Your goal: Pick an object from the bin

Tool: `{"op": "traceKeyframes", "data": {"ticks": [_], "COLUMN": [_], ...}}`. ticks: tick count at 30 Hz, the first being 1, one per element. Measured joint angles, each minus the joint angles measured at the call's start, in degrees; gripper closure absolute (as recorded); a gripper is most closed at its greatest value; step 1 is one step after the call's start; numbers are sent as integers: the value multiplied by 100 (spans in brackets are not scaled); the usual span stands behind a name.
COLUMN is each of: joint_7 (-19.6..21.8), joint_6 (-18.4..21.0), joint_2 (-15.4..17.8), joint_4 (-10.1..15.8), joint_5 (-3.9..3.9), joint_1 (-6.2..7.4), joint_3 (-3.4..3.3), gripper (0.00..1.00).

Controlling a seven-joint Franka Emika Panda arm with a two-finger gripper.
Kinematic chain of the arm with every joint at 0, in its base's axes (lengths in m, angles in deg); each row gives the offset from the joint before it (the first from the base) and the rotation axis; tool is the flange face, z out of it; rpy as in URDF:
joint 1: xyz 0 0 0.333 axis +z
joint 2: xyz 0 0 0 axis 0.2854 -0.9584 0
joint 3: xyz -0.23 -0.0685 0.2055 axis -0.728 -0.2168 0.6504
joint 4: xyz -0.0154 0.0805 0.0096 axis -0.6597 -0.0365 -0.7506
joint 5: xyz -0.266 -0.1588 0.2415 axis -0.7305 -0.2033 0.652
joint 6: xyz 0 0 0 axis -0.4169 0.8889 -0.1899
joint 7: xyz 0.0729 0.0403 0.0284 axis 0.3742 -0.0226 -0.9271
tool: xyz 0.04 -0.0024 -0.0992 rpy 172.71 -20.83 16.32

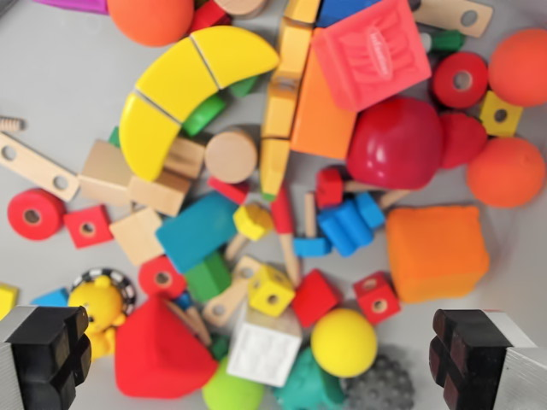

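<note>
Glossy red apple (395, 143), matt yellow wooden banana (184, 90), bare-wood disc (231, 155) at its 5 o'clock, matt foam-like orange cube (438, 252), smooth grey bin (60, 77).

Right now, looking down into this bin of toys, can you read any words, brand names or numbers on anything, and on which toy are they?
Nothing can be read for certain.
Pink-red block: raised marking across its top face, perhaps a brand name, too blurred to read.
White cube: faint embossed relief on its face, not legible.
The other blocks, balls and pegs show no lettering.
</note>
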Motion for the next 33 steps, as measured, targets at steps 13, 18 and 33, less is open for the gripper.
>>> {"op": "traceKeyframes", "data": {"ticks": [13, 18, 33], "joint_7": [-400, -554, -1079], "joint_6": [-197, -284, -543], "joint_2": [6, 7, 5], "joint_4": [210, 291, 544], "joint_5": [0, 0, 0], "joint_1": [69, 95, 184], "joint_3": [56, 82, 164], "gripper": [0, 0, 0]}}
